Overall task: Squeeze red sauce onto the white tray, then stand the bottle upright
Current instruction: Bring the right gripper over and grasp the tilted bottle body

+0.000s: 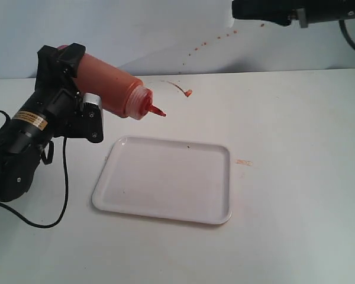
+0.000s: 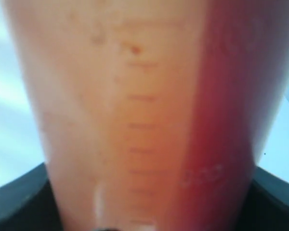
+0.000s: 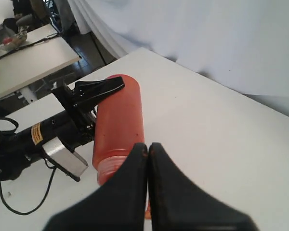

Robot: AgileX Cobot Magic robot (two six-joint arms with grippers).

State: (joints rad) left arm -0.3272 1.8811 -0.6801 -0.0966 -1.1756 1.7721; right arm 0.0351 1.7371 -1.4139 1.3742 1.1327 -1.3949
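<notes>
The bottle (image 1: 112, 86) hangs tilted above the table, its red nozzle (image 1: 158, 111) pointing down and to the right, just beyond the far left corner of the white tray (image 1: 165, 177). My left gripper (image 1: 77, 89) is shut on the bottle's base end. The bottle (image 2: 135, 120) fills the left wrist view, with dark red sauce (image 2: 231, 120) along one side. No red drops show on the tray. My right gripper (image 3: 148, 147) is shut and empty, high above the table at the top right (image 1: 248, 10), looking down on the bottle (image 3: 118, 120).
A red-orange smear (image 1: 186, 92) lies on the table behind the nozzle, and a faint stain (image 1: 244, 161) sits right of the tray. Small specks (image 1: 207, 41) dot the back wall. The left arm's black cable (image 1: 59, 195) loops over the table left of the tray.
</notes>
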